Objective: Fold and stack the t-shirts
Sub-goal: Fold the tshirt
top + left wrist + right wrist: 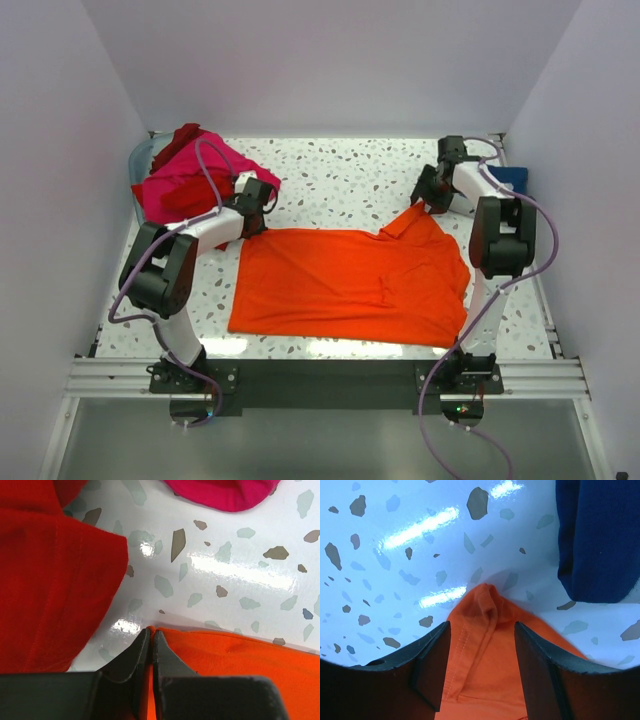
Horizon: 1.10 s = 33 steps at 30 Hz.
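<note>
The bright orange t-shirt (350, 285) lies spread flat mid-table. My left gripper (262, 226) is shut on its far left corner (220, 652), the cloth pinched between the fingers (162, 652). My right gripper (432, 197) is open over the shirt's far right corner (485, 630), a finger on each side of the bunched hem, not closed on it. A hot pink t-shirt (175, 190) and a red t-shirt (185, 140) lie heaped at far left; both show in the left wrist view, red (50, 570) and pink (220, 492). A navy t-shirt (512, 178) lies at far right (597, 540).
A pale container rim (140, 155) shows behind the heap at far left. White walls close in the speckled table (340, 175) on three sides. A metal rail (320, 375) runs along the near edge by the arm bases.
</note>
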Each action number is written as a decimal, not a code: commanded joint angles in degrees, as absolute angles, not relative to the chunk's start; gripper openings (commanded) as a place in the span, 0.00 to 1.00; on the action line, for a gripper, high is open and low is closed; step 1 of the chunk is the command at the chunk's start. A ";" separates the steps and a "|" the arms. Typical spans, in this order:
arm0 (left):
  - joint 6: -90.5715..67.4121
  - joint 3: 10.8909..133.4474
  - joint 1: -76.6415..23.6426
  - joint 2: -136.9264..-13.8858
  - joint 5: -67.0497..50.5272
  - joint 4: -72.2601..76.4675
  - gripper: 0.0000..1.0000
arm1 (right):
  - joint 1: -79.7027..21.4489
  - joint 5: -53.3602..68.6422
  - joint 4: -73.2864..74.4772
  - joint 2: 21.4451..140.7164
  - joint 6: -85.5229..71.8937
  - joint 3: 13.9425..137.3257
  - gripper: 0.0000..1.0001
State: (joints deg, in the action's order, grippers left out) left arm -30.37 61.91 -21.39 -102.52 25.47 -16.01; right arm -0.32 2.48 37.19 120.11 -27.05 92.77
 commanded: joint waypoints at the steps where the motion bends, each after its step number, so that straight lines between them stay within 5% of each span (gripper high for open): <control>1: -30.41 61.26 -20.92 -100.90 25.22 -15.38 0.00 | -0.17 2.20 34.63 120.76 -27.69 94.40 0.57; 23: -30.06 61.52 -20.83 -102.39 24.87 -14.41 0.00 | -0.35 4.04 33.22 122.17 -27.95 95.09 0.34; 33: -29.71 61.79 -20.83 -102.48 24.96 -14.33 0.00 | -1.49 2.55 33.40 122.61 -27.16 95.62 0.08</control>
State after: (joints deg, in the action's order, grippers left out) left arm -30.35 61.19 -21.39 -102.52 24.84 -15.92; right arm -0.89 3.75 33.91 122.65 -27.38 93.21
